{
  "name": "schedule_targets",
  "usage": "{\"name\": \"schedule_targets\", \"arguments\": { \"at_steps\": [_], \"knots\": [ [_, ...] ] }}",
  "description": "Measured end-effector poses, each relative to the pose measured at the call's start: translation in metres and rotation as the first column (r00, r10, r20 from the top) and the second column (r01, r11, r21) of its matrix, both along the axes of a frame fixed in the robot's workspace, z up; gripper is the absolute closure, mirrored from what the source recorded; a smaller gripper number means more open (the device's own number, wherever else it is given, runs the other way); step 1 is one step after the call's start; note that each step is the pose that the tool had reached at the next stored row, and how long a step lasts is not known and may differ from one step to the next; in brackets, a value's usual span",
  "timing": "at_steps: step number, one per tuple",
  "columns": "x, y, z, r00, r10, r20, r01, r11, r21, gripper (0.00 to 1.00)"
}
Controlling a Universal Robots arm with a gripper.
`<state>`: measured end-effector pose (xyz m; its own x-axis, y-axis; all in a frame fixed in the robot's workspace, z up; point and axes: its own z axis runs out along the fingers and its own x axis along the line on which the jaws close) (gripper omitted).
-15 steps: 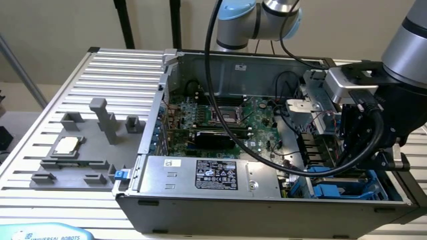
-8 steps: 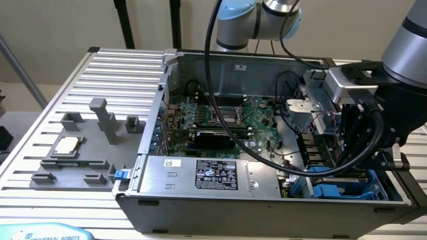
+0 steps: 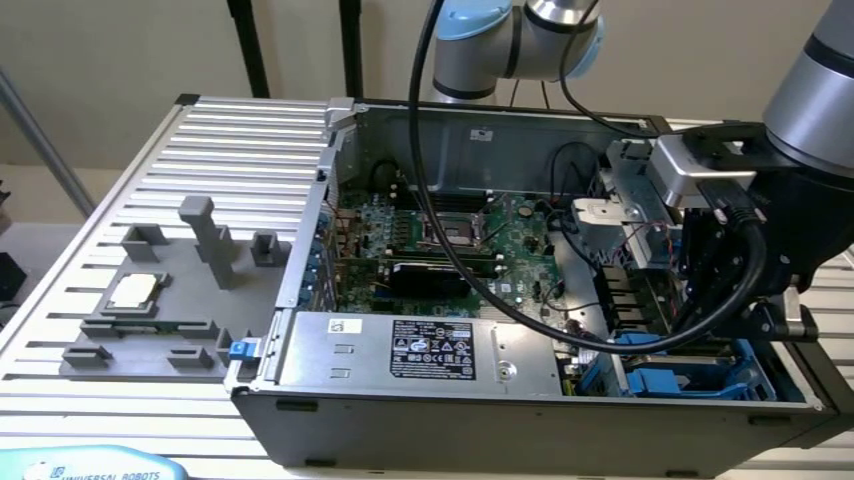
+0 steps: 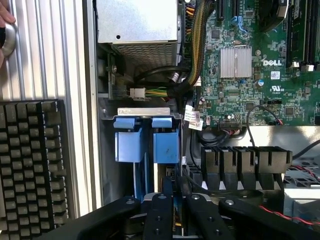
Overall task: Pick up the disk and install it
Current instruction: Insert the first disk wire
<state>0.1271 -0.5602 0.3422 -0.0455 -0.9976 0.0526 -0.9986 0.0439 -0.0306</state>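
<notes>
— So, what are the jaws doing?

— The gripper point(image 4: 175, 189) has them drawn close together, with only a thin gap. A dark and blue edge sits in that gap, which I take to be the rim of the disk point(image 4: 165, 145) in its blue carrier. I judge it a pinch on the carrier, not an empty hover.

— And where is the disk?

— Low in the computer case point(image 3: 534, 425), standing in the drive bay point(image 4: 142, 111) at the corner on the exterior view's right. Its blue frame point(image 3: 667, 382) shows there under the arm. The power supply point(image 3: 400, 345) lies just beside the bay, and the motherboard point(image 4: 240, 75) is further in.

— Which step is that, then?

— Installing, I would say. The pick-up looks done, since the disk is in the case and not out on the table point(image 3: 240, 130). I cannot tell whether the carrier is fully home.

— What does finishing it call for?

— Keeping the carrier square to the bay walls and pressing straight along them, so it doesn't jam. It also has to stay clear of the yellow and black cables point(image 4: 165, 92) beside the bay.
</notes>
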Motion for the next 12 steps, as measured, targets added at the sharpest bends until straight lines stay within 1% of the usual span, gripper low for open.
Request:
{"name": "schedule_targets", "arguments": {
  "at_steps": [12],
  "knots": [
    [0.0002,0.0000,-0.0008,1.0000,0.000,0.0000,0.000,1.0000,0.0002,0.84]
  ]
}}
